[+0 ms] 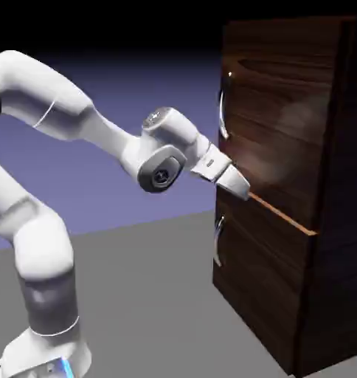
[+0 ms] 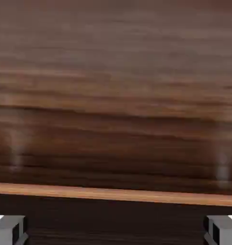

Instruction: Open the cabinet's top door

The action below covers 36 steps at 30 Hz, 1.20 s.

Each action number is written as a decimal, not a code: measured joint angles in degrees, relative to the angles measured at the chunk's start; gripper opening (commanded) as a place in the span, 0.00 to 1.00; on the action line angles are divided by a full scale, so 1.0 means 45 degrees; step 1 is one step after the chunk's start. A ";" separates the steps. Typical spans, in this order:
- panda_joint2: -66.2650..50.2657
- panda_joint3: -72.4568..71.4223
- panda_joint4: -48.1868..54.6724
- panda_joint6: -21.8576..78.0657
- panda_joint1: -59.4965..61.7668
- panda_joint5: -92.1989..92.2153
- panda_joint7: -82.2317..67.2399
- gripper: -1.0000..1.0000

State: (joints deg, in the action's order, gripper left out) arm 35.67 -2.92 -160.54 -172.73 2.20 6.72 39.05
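One camera is standing off beside the arm, looking across at the cabinet (image 1: 285, 184); the other is riding the hand, pressing close to the top door (image 2: 116, 95) — both are sharing its lower orange edge (image 1: 281, 210).

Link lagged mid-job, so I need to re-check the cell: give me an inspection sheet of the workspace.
Surface: grey floor, bare where visible.
Job's things: cabinet upright; top door looks shut, its silver handle untouched; lower door shut.
Clutter: nothing seen.
Grippers: gripper open, at the seam between the doors, below the top handle; fingertips wide apart in the hand view, holding nothing.
Cables: nothing seen.
Surroundings: plain blue-violet backdrop.
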 measured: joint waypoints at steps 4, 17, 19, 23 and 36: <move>0.0991 -0.0961 0.0154 0.0422 0.0952 0.2215 -0.1122 1.00; 0.4213 -0.4083 0.0653 0.1792 0.4045 0.9415 -0.4769 1.00; 0.4709 -0.4564 0.0730 0.2003 0.4520 1.0523 -0.5330 1.00; 0.5700 -0.5524 0.0883 0.2425 0.5472 1.2738 -0.6452 1.00; 0.8922 -0.8647 0.1382 0.3796 0.8565 1.9938 -1.0100 1.00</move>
State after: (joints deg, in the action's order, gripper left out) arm 75.82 -41.83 -154.31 -155.65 40.74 96.44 -6.40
